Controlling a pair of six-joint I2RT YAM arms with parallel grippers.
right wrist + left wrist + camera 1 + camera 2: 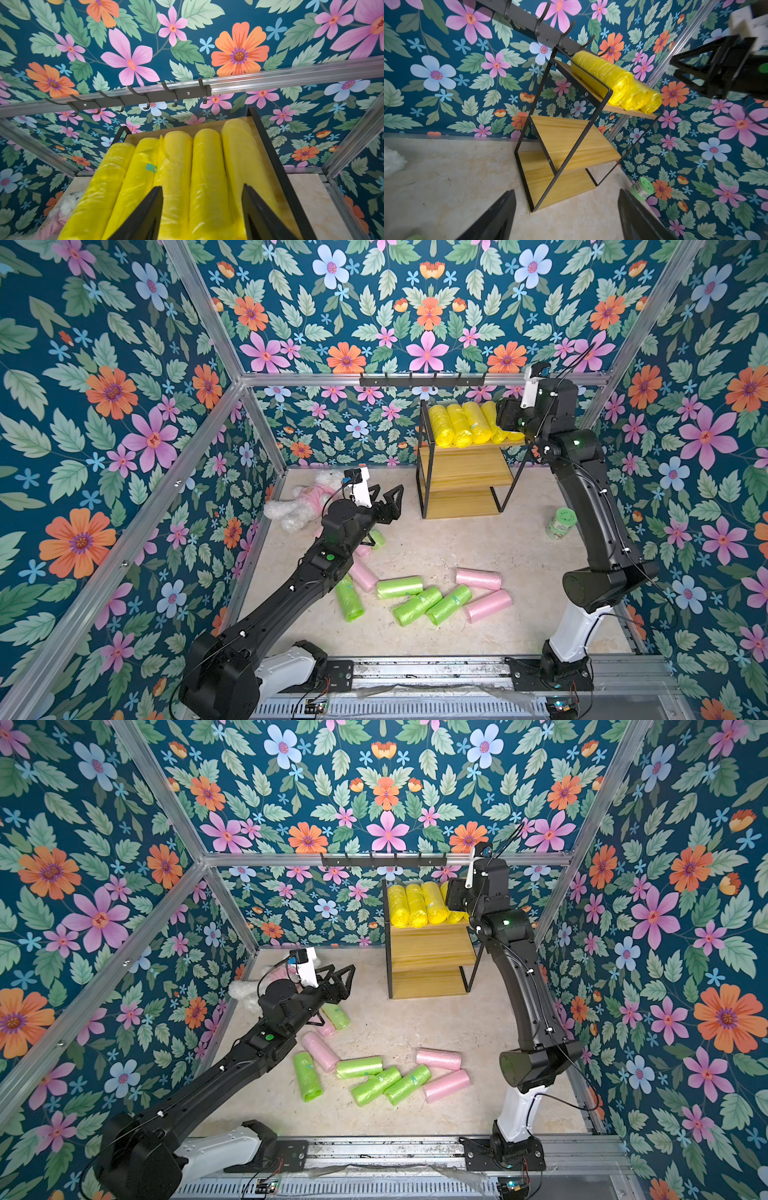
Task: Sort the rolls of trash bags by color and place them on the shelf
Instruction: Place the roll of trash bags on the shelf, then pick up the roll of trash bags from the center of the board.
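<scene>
the left gripper (388,494) is hanging over the surface (457,547) in both top views, fingers apart, holding nothing. green rolls (399,587) and pink rolls (478,578) are lying nearby. in the left wrist view, yellow rolls (608,76) are sitting on the top board of the shelf (571,135). in the right wrist view, the right gripper (202,187) is hovering over them, fingers apart.

Top views overlook everything — wrist views (closer) share the shelf (571,135).

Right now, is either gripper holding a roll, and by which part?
Nothing is held. The left gripper is open and empty; the right gripper stands open above the yellow rolls atop the shelf.
</scene>
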